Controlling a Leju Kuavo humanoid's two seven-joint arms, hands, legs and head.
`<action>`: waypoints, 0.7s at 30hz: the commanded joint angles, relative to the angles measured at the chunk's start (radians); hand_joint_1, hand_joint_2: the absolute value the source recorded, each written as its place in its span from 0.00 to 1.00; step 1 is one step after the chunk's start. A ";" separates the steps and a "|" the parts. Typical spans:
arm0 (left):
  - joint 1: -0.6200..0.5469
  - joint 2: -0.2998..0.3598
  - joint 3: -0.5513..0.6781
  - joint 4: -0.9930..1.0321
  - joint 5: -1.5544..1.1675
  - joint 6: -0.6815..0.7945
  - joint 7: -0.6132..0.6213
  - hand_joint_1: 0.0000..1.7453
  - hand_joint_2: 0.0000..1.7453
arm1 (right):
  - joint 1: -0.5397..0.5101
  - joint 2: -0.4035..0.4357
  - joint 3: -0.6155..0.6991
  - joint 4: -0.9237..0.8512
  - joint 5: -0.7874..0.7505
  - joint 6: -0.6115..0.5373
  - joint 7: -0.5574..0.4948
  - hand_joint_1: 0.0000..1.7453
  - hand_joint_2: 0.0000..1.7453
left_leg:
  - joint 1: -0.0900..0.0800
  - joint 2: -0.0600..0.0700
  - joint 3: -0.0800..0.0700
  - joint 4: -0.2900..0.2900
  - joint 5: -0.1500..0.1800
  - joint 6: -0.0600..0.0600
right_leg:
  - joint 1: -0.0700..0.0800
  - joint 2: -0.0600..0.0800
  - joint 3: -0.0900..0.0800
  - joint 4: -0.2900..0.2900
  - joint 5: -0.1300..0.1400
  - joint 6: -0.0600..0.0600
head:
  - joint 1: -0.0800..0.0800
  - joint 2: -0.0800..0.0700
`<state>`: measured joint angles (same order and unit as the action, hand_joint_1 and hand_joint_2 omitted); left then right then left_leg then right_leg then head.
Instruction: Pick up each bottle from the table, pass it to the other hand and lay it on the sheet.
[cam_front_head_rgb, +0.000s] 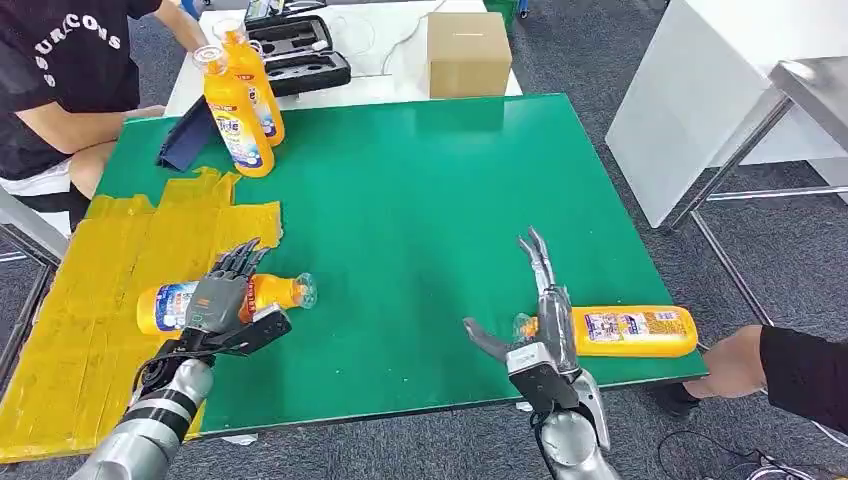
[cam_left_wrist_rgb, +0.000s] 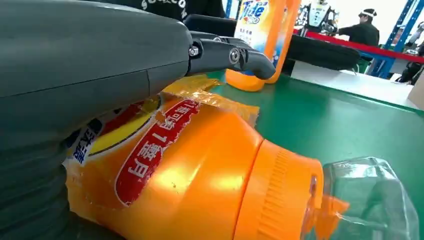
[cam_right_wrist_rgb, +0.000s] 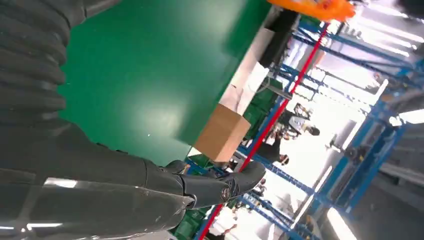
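An orange bottle (cam_front_head_rgb: 165, 306) with a clear cap lies on its side at the edge of the yellow sheet (cam_front_head_rgb: 90, 300), its cap end out over the green table (cam_front_head_rgb: 420, 200). My left hand (cam_front_head_rgb: 228, 300) hovers over its middle with fingers straight and thumb spread; in the left wrist view the bottle (cam_left_wrist_rgb: 190, 180) lies under a straight finger (cam_left_wrist_rgb: 230, 55). A second orange bottle (cam_front_head_rgb: 630, 331) lies near the table's front right edge. My right hand (cam_front_head_rgb: 540, 320) is open at its cap end, fingers stretched forward. Two more bottles (cam_front_head_rgb: 238, 110) stand upright at the far left.
A person's knee is by the right bottle's base. Another person sits at the far left (cam_front_head_rgb: 60, 80). A dark blue folder (cam_front_head_rgb: 185, 135), a black case (cam_front_head_rgb: 295, 50) and a cardboard box (cam_front_head_rgb: 468, 52) lie beyond. A white table (cam_front_head_rgb: 720, 90) stands to the right.
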<state>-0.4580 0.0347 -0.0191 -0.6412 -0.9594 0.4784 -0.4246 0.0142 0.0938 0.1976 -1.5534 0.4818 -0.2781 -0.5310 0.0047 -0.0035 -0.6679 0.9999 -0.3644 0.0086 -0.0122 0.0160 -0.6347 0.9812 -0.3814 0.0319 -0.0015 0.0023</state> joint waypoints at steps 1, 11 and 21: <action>-0.014 -0.006 -0.015 0.093 0.009 -0.011 0.008 0.00 1.00 | -0.034 -0.045 0.029 0.075 0.008 0.002 0.007 0.00 1.00 | 0.000 0.001 0.007 -0.001 -0.003 0.000 | 0.000 -0.001 0.007 -0.001 -0.002 -0.001 | 0.000 0.000; 0.010 -0.018 0.035 0.013 0.165 -0.079 -0.081 0.00 1.00 | -0.035 -0.051 0.033 0.087 0.019 -0.009 0.012 0.00 1.00 | 0.000 0.001 0.009 0.000 -0.004 -0.001 | 0.001 0.000 0.009 -0.001 -0.003 -0.001 | 0.000 0.000; 0.062 -0.020 0.030 -0.178 0.249 -0.123 -0.098 0.00 1.00 | -0.031 -0.040 0.011 0.094 0.024 -0.014 0.018 0.00 1.00 | 0.000 -0.001 0.006 -0.001 -0.001 0.000 | 0.000 -0.001 0.007 -0.001 -0.002 0.000 | 0.000 0.000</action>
<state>-0.4289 0.0347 -0.0072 -0.7474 -0.7275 0.3670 -0.5276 0.0118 0.0626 0.2079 -1.5255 0.5055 -0.2888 -0.5177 0.0047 -0.0053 -0.6645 0.9998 -0.3642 0.0088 -0.0126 0.0153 -0.6305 0.9811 -0.3821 0.0321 -0.0019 0.0023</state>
